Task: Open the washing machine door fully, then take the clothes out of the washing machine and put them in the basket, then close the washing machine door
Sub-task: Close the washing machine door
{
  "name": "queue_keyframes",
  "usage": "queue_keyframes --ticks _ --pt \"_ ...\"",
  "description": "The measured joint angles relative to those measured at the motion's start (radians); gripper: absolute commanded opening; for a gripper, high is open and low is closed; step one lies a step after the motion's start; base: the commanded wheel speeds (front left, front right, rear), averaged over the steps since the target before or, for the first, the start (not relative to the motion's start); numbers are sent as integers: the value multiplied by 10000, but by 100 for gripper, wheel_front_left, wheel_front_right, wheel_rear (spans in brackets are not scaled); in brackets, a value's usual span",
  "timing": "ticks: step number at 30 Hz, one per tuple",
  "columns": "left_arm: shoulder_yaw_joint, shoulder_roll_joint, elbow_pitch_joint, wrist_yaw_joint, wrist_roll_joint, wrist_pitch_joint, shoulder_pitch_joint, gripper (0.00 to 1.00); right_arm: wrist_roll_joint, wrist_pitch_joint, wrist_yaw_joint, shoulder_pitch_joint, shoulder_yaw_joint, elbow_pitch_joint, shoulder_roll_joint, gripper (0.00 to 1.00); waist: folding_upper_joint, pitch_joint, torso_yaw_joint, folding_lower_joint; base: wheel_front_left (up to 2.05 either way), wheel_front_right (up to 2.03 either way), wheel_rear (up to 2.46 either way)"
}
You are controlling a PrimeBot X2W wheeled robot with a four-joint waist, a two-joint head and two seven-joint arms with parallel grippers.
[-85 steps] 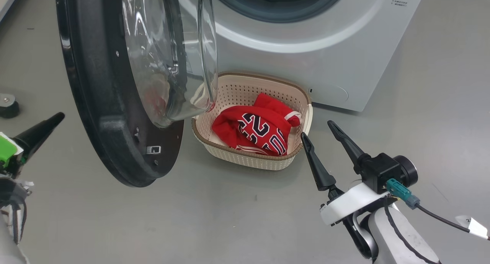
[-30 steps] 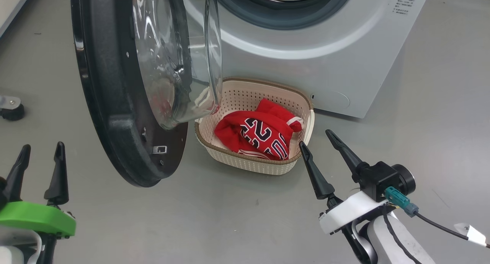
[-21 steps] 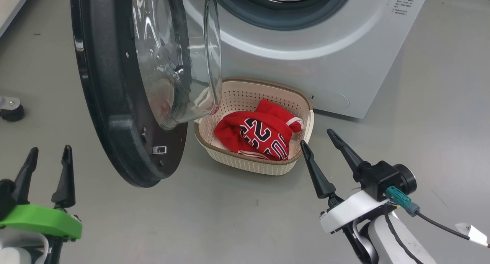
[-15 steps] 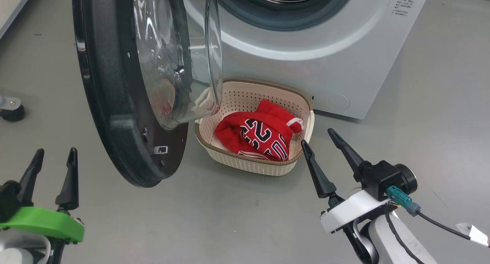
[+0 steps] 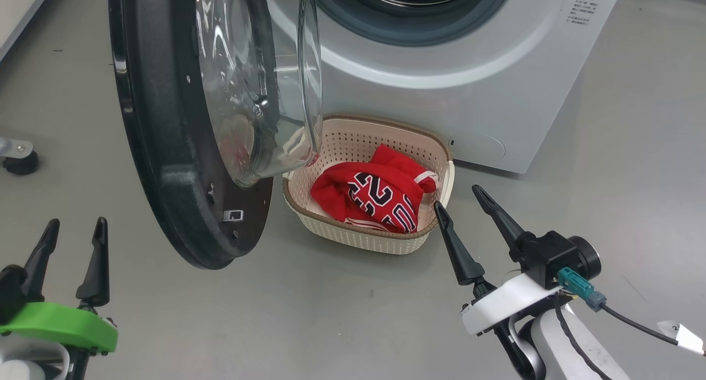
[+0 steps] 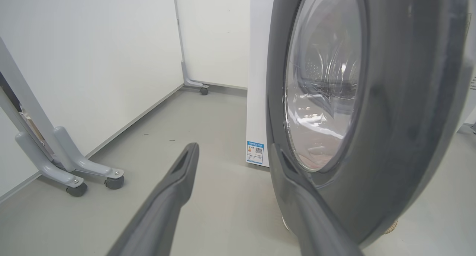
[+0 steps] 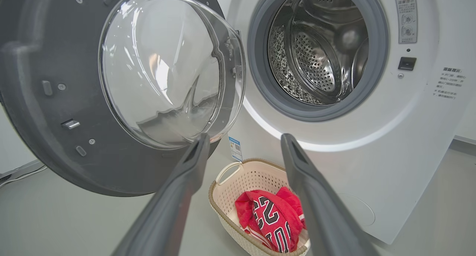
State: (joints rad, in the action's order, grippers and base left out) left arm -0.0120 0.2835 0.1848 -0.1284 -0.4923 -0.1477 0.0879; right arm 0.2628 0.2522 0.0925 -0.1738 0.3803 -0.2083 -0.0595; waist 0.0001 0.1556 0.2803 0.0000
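Your left claw point(image 5: 76, 223) sits at the lower left of the head view, fingers apart and empty, beside the swung-open washing machine door point(image 5: 165, 165). Your right claw point(image 5: 456, 197), lower right, is also spread and empty, its tips near the basket point(image 5: 358, 239). The red number 23 jersey point(image 5: 380, 195) lies bunched in that basket, centre frame, on the floor point(image 5: 331, 314) before the white washing machine point(image 5: 441, 93).
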Motion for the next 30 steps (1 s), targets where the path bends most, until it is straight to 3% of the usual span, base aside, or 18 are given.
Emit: queue_keyframes --ticks 9,11,20,30 --pt "-151 96 190 0 0 -92 6 100 4 0 -71 1 6 0 0 100 0 -28 14 0 0 0 0" --pt "-249 109 226 0 -2 -90 7 0 4 0 -71 2 8 0 0 100 0 -34 19 0 0 0 0" --pt "-322 236 290 0 -42 -109 28 0 8 0 -71 10 21 -2 0 100 0 -68 46 0 0 0 0" --pt "320 -738 322 0 -3093 756 542 0 13 0 -73 37 81 -4 0 100 0 -94 79 0 0 0 0"
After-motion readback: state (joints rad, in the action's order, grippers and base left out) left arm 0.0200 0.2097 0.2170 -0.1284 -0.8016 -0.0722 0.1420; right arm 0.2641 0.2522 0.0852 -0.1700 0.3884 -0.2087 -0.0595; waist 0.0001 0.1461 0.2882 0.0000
